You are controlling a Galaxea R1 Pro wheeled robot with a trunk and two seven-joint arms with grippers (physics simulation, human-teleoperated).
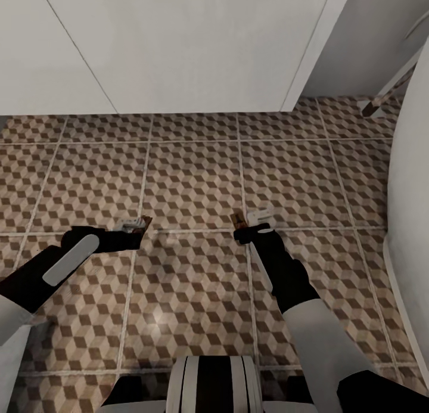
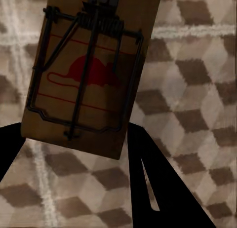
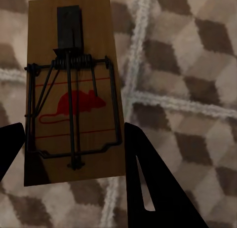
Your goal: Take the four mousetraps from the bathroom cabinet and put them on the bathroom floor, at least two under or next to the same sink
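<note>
My left gripper (image 1: 138, 227) is shut on one mousetrap (image 1: 136, 223), a tan board with a black wire spring and a red mouse print. It is held low over the bathroom floor (image 1: 190, 180). My right gripper (image 1: 245, 227) is shut on a second mousetrap (image 1: 239, 220) about one tile to the right. In the left wrist view the trap (image 2: 91, 75) sits between the black fingers (image 2: 163, 188) of the gripper (image 2: 74, 139). The right wrist view shows its trap (image 3: 74, 90) likewise in the gripper (image 3: 74, 134). The sink's white vanity (image 1: 190, 43) stands ahead. The cabinet is in view.
The curved white wall of a bathtub (image 1: 411, 192) closes off the right side. A slim white bar (image 1: 390, 85) leans down to the floor at the far right, beside the vanity. Patterned tiles stretch between the grippers and the vanity front.
</note>
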